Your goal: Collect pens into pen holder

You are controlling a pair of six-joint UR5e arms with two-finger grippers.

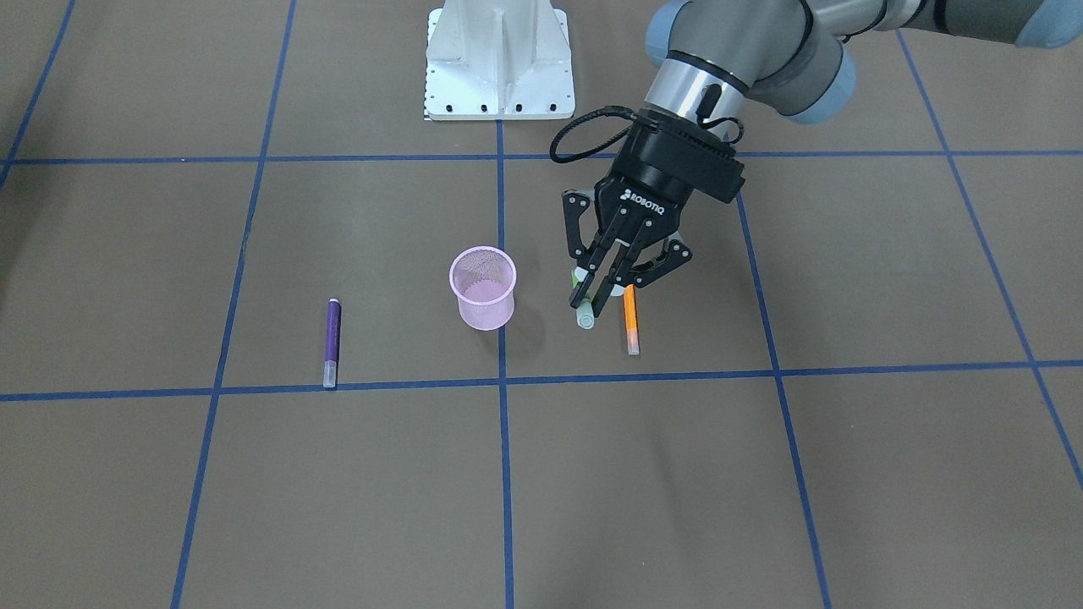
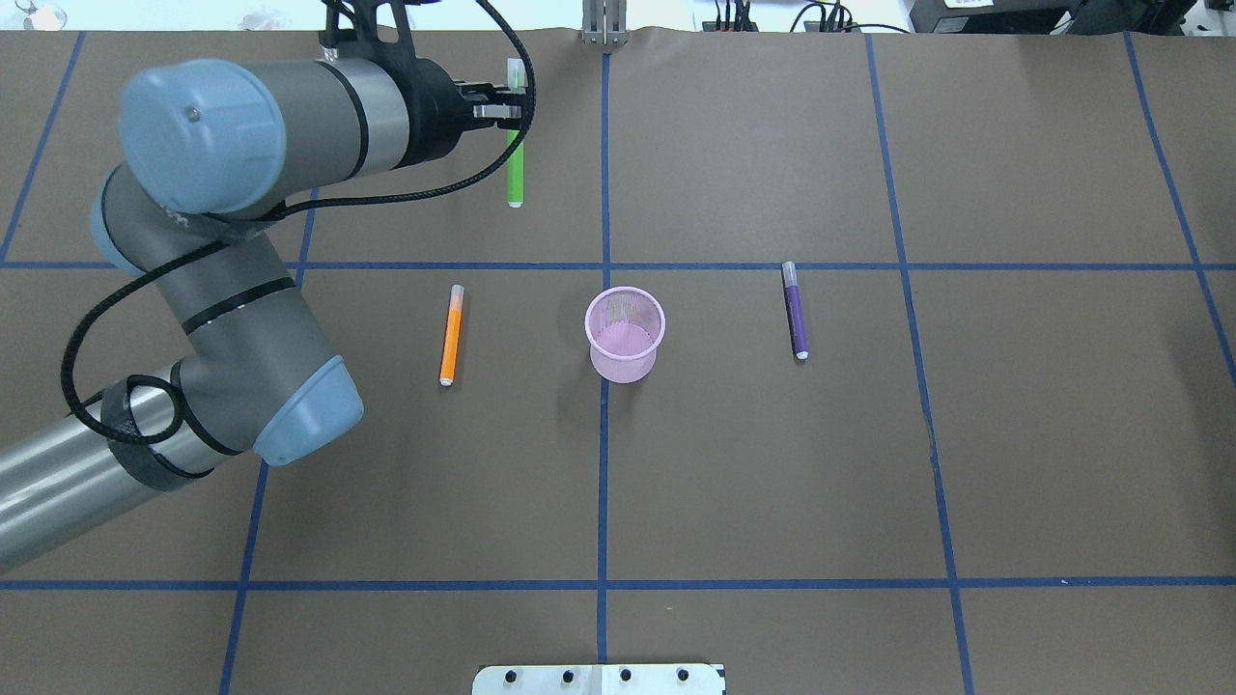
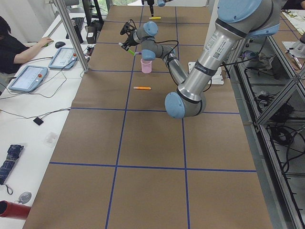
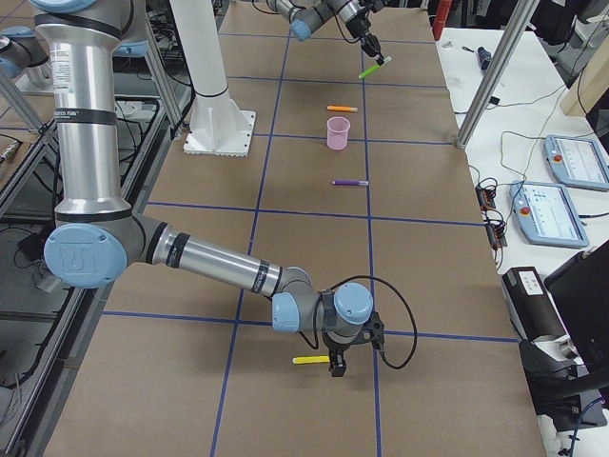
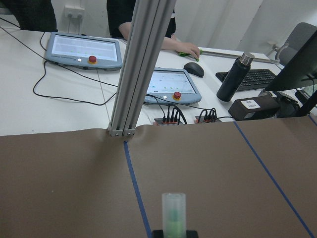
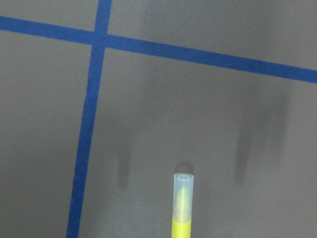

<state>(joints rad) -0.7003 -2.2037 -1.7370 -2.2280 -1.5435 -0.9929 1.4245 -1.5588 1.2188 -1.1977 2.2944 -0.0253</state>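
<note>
My left gripper [image 1: 596, 296] is shut on the green pen [image 1: 585, 318], which hangs off the table, cap towards the far side [image 2: 516, 164]. The cap shows small at the bottom centre of the left wrist view [image 5: 174, 213]. The orange pen [image 1: 630, 321] lies flat just beside that gripper. The pink mesh pen holder [image 1: 483, 288] stands upright and empty at mid-table. The purple pen [image 1: 332, 342] lies on its other side. My right gripper [image 4: 333, 367] is low over a yellow pen [image 4: 309, 360] at the near end in the exterior right view; it is open.
The white robot base [image 1: 499, 63] sits at the table's robot side. An aluminium post [image 5: 141, 64] stands at the far edge. Beyond it are desks with tablets [image 5: 84, 47], a bottle [image 5: 231, 79] and a seated person [image 3: 12, 45].
</note>
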